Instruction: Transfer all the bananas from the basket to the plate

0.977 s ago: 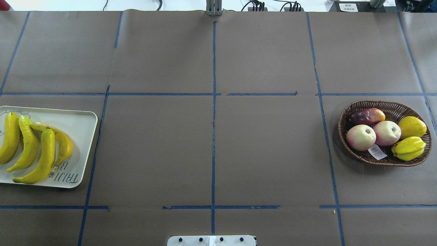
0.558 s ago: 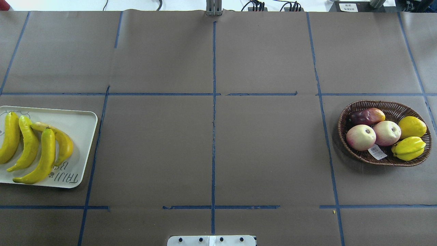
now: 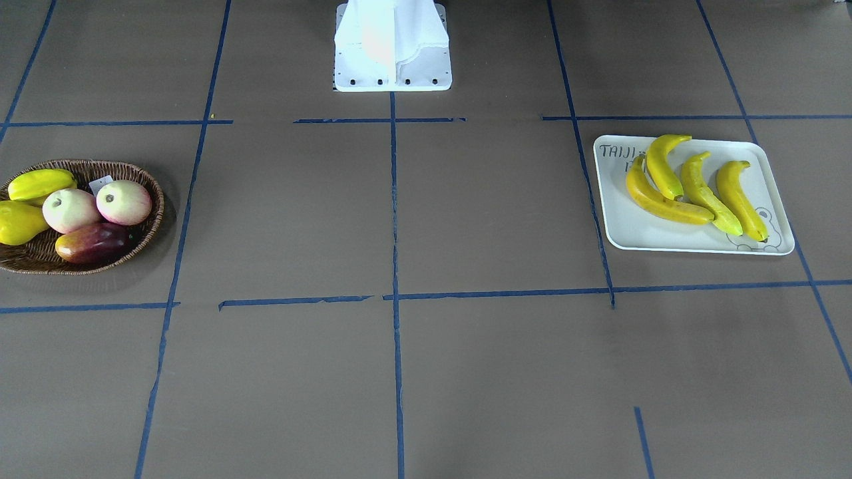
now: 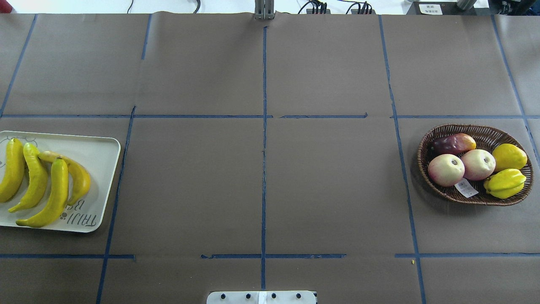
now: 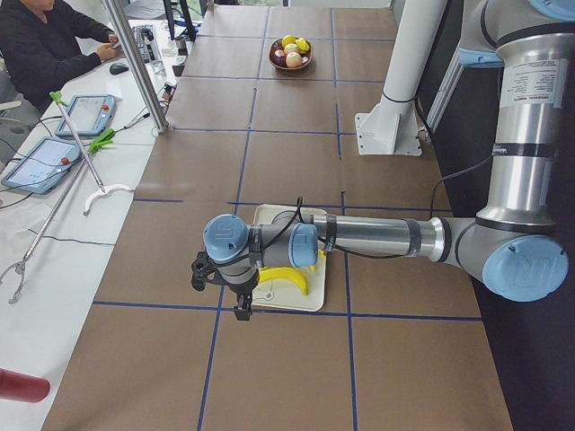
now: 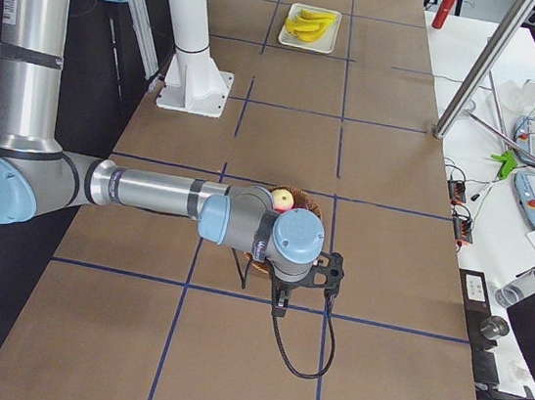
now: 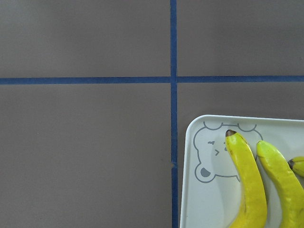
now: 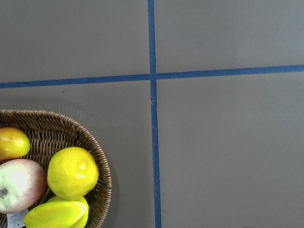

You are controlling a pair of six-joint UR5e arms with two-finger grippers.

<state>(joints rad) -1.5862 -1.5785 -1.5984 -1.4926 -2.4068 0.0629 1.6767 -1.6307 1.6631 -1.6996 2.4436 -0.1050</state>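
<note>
Several yellow bananas (image 4: 55, 194) lie side by side on the white plate (image 4: 101, 169) at the table's left; they also show in the front view (image 3: 665, 203) on the plate (image 3: 619, 229) and in the left wrist view (image 7: 247, 180). The wicker basket (image 4: 489, 131) at the right holds no banana. My left gripper (image 5: 241, 308) hangs over the plate's outer end, and my right gripper (image 6: 280, 303) hangs beside the basket (image 6: 312, 206). Both show only in the side views, so I cannot tell whether they are open or shut.
The basket holds two pink-white apples (image 4: 446, 169), a dark red mango (image 4: 453, 144) and two stubby yellow fruits (image 4: 509, 157). Blue tape lines cross the brown table cover. The robot's white base (image 3: 393, 46) stands at the table's edge. An operator (image 5: 45, 45) sits beyond the table.
</note>
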